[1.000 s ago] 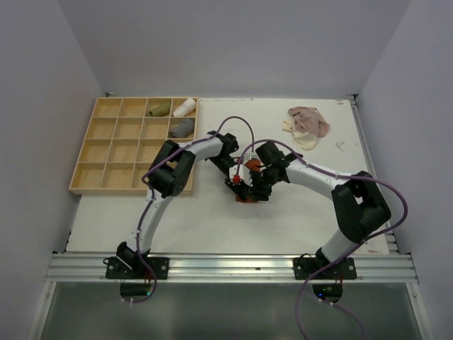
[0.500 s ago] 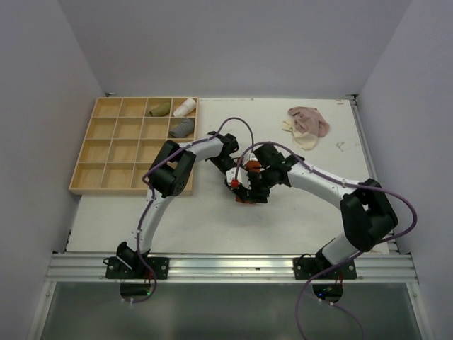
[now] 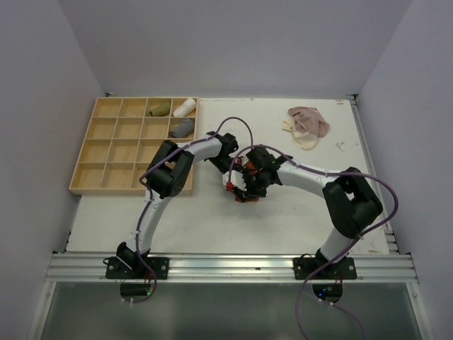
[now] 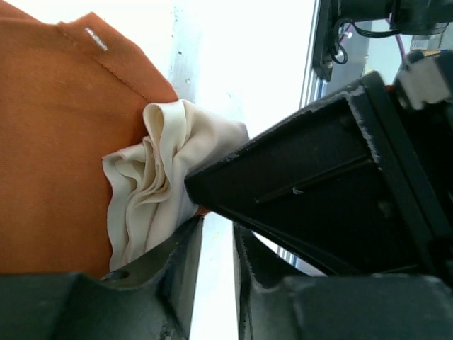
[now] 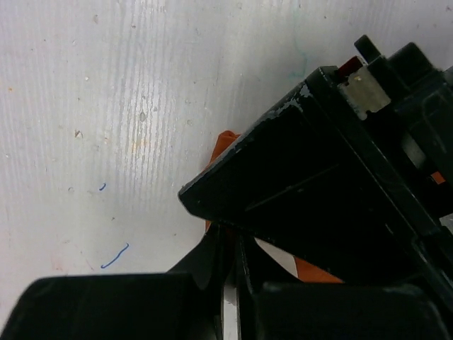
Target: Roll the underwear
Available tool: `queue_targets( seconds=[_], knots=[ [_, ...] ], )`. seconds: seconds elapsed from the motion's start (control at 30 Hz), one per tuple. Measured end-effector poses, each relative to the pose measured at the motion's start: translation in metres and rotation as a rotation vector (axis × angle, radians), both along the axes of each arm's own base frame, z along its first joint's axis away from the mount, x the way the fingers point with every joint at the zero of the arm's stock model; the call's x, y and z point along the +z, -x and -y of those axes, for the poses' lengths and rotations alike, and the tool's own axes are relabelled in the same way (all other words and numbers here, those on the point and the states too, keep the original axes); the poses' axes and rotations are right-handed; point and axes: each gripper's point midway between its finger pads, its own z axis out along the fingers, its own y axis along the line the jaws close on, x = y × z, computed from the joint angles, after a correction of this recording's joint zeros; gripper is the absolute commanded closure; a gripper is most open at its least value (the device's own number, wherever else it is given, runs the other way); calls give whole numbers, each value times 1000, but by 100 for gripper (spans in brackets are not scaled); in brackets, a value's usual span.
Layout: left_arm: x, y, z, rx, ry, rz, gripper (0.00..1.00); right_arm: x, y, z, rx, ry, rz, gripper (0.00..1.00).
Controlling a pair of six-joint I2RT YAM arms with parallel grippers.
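Counting two garments: rust-orange underwear lying at the middle of the table, beige-pink underwear lying far right, well apart. Crowding over the orange one and hiding most of it: left gripper, jaws a slit apart, grasp not possible to tell; right gripper, clenched. Also counting one wooden tray, keeping three rolled cloths.

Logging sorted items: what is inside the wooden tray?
The tray holds an olive roll, a white roll and a grey roll in far-right cells. Other visible cells look empty; the left arm covers the near-right corner.
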Motion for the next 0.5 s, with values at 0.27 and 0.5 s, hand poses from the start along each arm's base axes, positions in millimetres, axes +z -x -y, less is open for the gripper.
queue_targets(
  seconds=[0.27,0.5],
  knots=[
    [14,-25,-16,48,-31,132,60,1,-8,-1,1,-26,-11,100],
    [54,-149,-104,373,-89,498,56,6,0,18,-60,-75,-184,100]
  ],
)
